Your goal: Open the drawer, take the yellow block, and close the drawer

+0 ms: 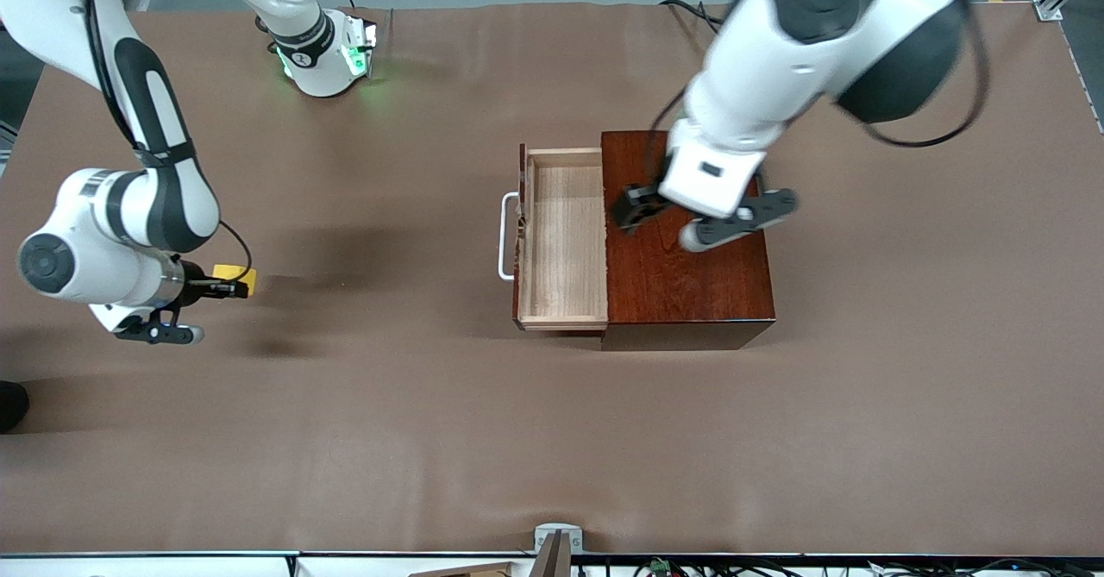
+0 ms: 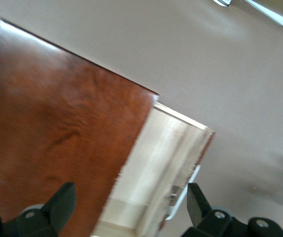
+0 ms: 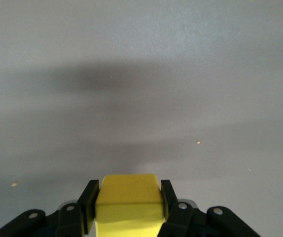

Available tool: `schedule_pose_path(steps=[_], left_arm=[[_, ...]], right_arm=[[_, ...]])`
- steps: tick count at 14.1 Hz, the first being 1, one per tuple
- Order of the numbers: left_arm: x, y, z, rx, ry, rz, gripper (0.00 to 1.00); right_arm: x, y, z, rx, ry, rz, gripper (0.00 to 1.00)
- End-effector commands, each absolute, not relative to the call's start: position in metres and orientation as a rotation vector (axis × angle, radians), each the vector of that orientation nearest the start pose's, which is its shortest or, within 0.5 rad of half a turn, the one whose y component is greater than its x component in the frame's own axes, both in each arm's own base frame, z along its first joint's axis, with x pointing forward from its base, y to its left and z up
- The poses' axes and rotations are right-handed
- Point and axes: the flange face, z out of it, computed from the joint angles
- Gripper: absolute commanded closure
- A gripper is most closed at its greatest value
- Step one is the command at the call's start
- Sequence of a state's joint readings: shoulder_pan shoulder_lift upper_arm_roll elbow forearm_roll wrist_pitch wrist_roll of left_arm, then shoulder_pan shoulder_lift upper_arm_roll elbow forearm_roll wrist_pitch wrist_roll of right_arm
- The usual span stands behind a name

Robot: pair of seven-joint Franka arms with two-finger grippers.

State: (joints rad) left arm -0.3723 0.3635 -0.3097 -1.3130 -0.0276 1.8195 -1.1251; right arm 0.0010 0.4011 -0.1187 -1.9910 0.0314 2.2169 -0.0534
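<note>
Drawer (image 1: 565, 241) count: one, pulled out of the single dark reddish-brown wooden box (image 1: 686, 275) toward the right arm's end of the desk (image 1: 552, 439), with one white bar handle (image 1: 504, 236) on its front. Its pale-wood tray shows nothing inside (the whole floor is visible from the front view). One yellow block (image 3: 127, 205) exists, and it sits clamped between the fingers of the right end effector (image 3: 127, 202), which hangs over bare desk well apart from the box, toward the right arm's end. Two end effectors in all: the left end effector (image 2: 131, 210) hovers over the box top, just beside the drawer's inner edge, its fingers (image 2: 62, 202) spread apart and holding nothing; box lid and drawer both lie below it.
</note>
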Motion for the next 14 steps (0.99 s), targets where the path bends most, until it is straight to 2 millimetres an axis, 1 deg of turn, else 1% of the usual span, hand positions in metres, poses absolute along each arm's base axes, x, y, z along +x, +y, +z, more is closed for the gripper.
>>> schedule_pose_path(steps=[1, 2, 3, 4, 5, 7, 8, 9, 10, 11, 12, 13, 14], left_arm=[[0.546, -0.450, 0.541, -3.255, -1.012, -0.019, 0.00], [0.540, -0.473, 0.528, -3.253, -1.103, -0.017, 0.00], [0.536, -0.491, 0.520, -3.250, -1.188, -0.032, 0.00], [0.526, -0.515, 0.505, -3.234, -1.215, -0.054, 0.00], [0.521, -0.533, 0.489, -3.206, -1.256, -0.088, 0.00], [0.500, -0.576, 0.456, -3.184, -1.236, -0.147, 0.00], [0.492, -0.594, 0.451, -3.174, -1.294, -0.193, 0.00], [0.485, -0.609, 0.444, -3.181, -1.356, -0.220, 0.00], [0.483, -0.619, 0.427, -3.171, -1.423, -0.224, 0.00], [0.485, -0.624, 0.412, -3.161, -1.486, -0.223, 0.00], [0.485, -0.628, 0.404, -3.150, -1.550, -0.216, 0.00], [0.476, -0.639, 0.392, -3.140, -1.607, -0.203, 0.00], [0.470, -0.645, 0.375, -3.106, -1.635, -0.197, 0.00]], right_arm=[[0.564, -0.053, 0.237, -3.148, 0.072, 0.244, 1.00], [0.561, -0.052, 0.231, -3.153, 0.069, 0.211, 1.00], [0.555, -0.052, 0.224, -3.155, 0.069, 0.191, 1.00], [0.552, -0.051, 0.220, -3.155, 0.074, 0.194, 1.00], [0.551, -0.050, 0.219, -3.155, 0.072, 0.196, 1.00], [0.551, -0.050, 0.214, -3.154, 0.073, 0.205, 1.00], [0.550, -0.050, 0.212, -3.155, 0.072, 0.210, 1.00], [0.549, -0.050, 0.209, -3.153, 0.073, 0.220, 0.92], [0.548, -0.050, 0.207, -3.152, 0.074, 0.234, 0.58], [0.548, -0.049, 0.207, -3.151, 0.076, 0.239, 0.01], [0.547, -0.049, 0.207, -3.150, 0.074, 0.242, 0.00], [0.547, -0.049, 0.208, -3.150, 0.071, 0.246, 0.00], [0.546, -0.048, 0.209, -3.147, 0.069, 0.263, 0.00]])
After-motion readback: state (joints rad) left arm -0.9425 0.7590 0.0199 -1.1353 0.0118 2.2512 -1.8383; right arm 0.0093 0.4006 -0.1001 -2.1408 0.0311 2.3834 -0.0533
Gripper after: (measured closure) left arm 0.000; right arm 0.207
